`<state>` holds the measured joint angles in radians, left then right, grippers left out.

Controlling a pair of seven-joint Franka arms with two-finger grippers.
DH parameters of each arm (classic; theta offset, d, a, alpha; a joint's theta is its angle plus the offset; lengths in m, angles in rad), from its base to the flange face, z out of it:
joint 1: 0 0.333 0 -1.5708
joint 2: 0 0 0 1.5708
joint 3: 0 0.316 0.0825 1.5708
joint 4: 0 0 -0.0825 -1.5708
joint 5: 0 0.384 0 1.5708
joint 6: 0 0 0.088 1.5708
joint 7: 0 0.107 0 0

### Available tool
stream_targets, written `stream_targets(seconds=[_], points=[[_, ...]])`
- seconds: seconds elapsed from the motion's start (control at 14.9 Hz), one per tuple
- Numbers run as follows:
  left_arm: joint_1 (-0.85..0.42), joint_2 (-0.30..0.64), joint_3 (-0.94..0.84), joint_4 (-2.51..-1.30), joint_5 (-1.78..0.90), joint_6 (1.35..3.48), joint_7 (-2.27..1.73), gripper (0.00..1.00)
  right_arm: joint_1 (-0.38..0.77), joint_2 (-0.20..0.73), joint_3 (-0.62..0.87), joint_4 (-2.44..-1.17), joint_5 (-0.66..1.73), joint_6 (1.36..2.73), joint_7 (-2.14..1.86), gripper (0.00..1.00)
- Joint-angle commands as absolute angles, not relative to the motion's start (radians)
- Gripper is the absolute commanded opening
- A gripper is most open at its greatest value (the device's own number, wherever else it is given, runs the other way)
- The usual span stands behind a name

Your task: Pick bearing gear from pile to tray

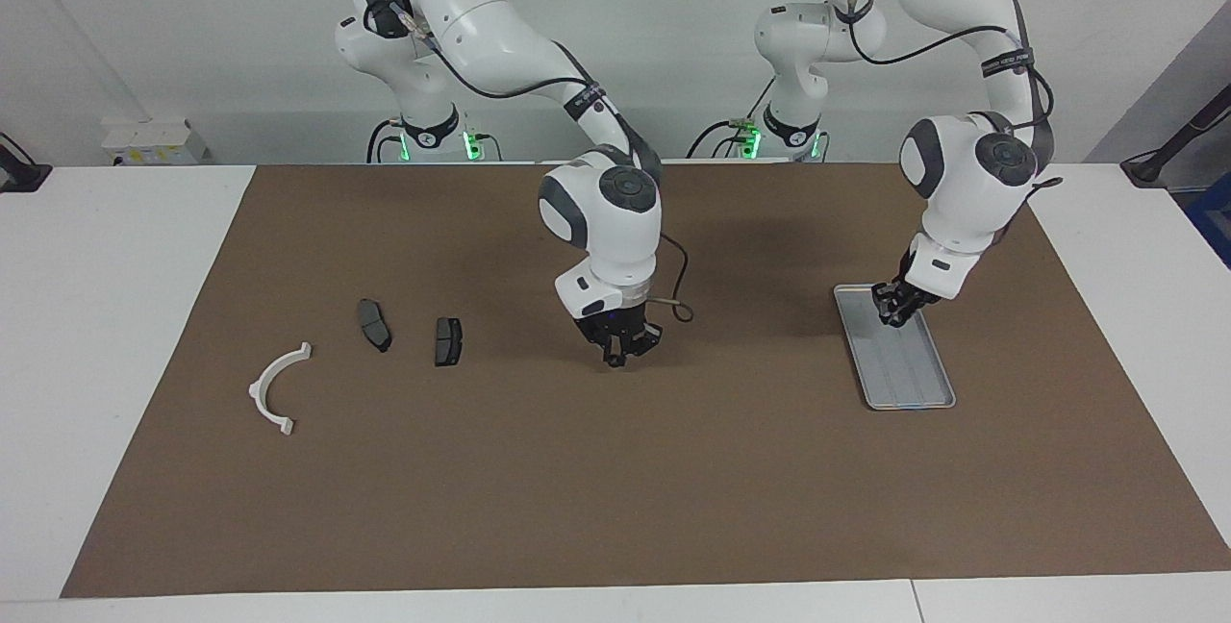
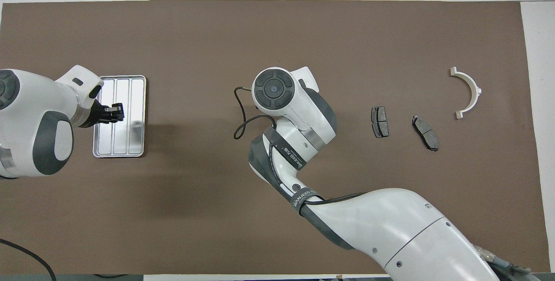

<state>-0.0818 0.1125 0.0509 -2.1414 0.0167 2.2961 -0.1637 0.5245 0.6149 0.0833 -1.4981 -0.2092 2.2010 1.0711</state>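
The tray [image 1: 928, 383] lies on the brown mat [image 1: 615, 488] toward the left arm's end of the table. The left claw [image 1: 892, 313] hangs low over the middle of the tray, pointing down. It is clenched, most likely on something small, though from where I stand I cannot tell what.

The pile is strung out toward the right arm's end. A dark pad [image 1: 447, 340] lies nearest the table's middle, with a second pad [image 1: 374, 325] just beside it. The white bracket [image 1: 274, 390] lies closest to that end and a little farther from the robots.

The right claw [image 1: 616, 357] hangs over bare mat at the table's middle, between pile and tray. It is clenched, its tips a little apart, most likely on something I cannot make out.
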Motion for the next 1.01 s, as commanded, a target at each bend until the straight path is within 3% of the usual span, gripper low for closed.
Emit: stream_targets(seconds=[0.0,0.67,0.94], points=[[-0.074,0.066,0.044,-2.275,0.020,2.429,-0.147,0.00,0.529,0.638,0.084,-1.470,-0.247,2.226,1.120,0.00],[-0.063,0.080,0.044,-2.338,0.020,2.494,-0.156,0.01,0.526,0.667,0.086,-1.493,-0.267,2.287,1.131,0.00],[-0.063,0.080,0.044,-2.345,0.020,2.496,-0.156,0.09,0.525,0.678,0.086,-1.497,-0.267,2.315,1.126,0.00]])
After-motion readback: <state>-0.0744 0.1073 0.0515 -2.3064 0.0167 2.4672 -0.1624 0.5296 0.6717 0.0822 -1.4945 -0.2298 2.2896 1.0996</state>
